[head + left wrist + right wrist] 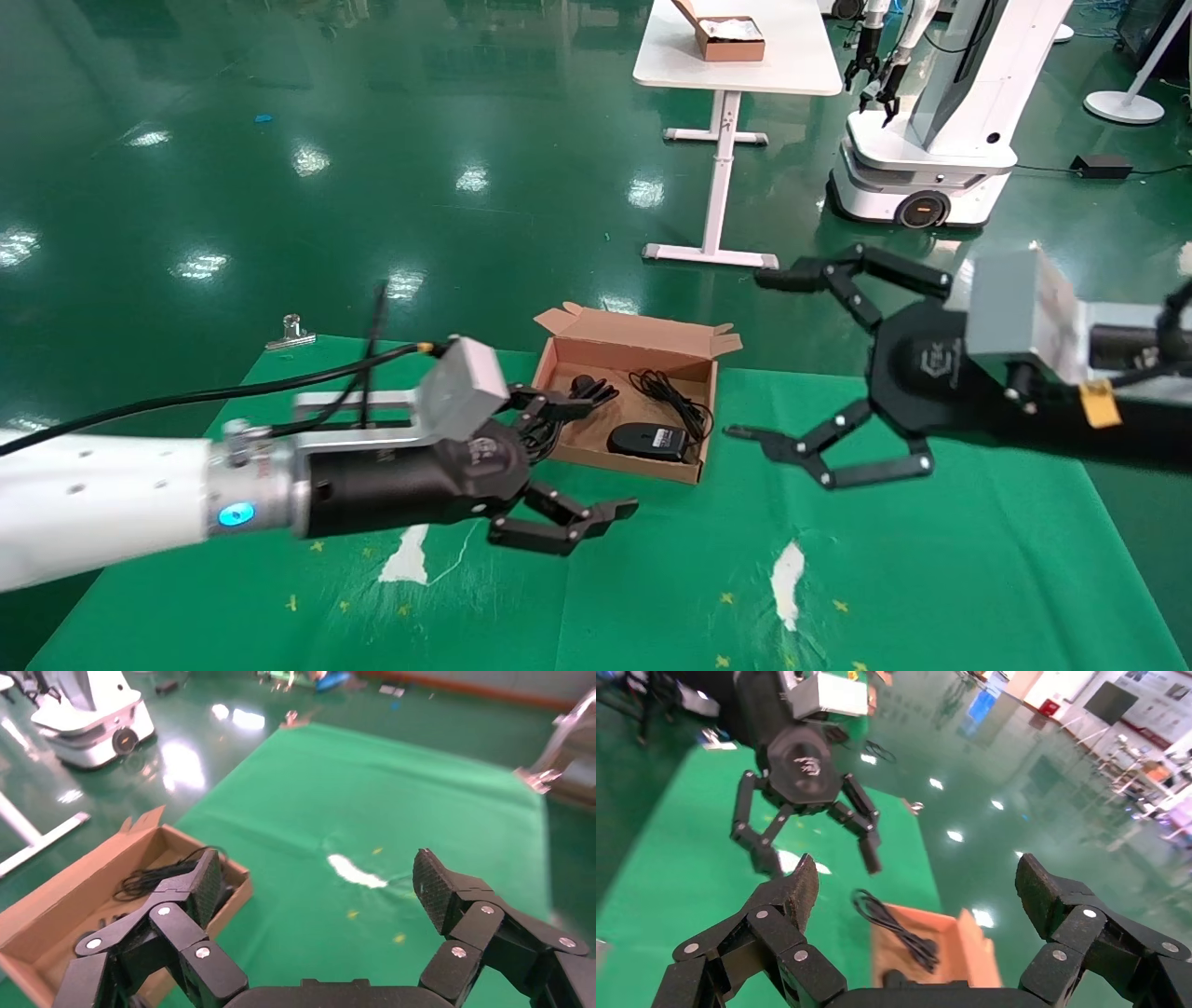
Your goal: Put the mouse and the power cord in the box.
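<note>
My left gripper (568, 466) hangs with its jaws spread wide and empty just beside the near-left corner of the shallow brown cardboard box (570, 445), and my right gripper (778, 359) hovers just as wide and empty off the box's right side. Inside the box lies the small black oval mouse (644, 440) with its pale label patch, its thin cable bunched behind it, and to its left the thick black power cord (582, 389) with its plug; the mouse seems already in place, but the cord still sticks out over the box's left edge, so I judge the loading not yet done. The mouse looks light, hard and smooth, best pinched across its narrow flanks; the cord looks limp yet springy, best taken at the chunky plug or across the bundle so it doesn't uncoil. The box itself looks thin and easily nudged or crushed. It sits on a green cloth (931, 578) with torn white patches, over a glossy green floor (279, 140); beyond stand a white table (792, 65) and another white robot (941, 121).
</note>
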`<state>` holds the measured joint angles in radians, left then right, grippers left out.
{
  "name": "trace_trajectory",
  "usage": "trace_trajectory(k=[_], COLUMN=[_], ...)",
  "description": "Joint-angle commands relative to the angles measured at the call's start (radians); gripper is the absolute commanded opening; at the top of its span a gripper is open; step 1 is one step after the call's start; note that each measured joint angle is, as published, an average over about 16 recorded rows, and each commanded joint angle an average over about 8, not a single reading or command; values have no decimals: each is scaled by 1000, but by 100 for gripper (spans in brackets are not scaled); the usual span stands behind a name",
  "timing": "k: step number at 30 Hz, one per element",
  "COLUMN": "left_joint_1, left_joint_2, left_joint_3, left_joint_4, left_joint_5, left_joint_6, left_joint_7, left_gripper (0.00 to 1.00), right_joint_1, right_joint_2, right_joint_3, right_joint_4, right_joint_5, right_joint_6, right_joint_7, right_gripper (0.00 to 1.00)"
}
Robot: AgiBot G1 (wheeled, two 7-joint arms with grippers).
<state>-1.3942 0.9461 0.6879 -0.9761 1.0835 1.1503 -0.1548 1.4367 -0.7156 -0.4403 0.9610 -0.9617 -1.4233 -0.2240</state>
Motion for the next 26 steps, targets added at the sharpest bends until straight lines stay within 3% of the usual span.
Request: trace_trajectory(k=[1, 26], left_joint_1=[24, 307], left_joint_2=[-25, -321], left_joint_3=[-31, -391], left_joint_4=[-23, -295], left_joint_5=[-27, -338], left_joint_6=[26, 331], left_joint_7=[-2, -31], left_gripper=[100, 100], right_joint_1=[-27, -344], right_joint_2=[8, 99], right_joint_3=[12, 153], right_joint_4=[24, 307], right_joint_5=[17, 220], right_joint_6=[-5, -69], right_joint_7=[31, 391], right_gripper=[100, 100])
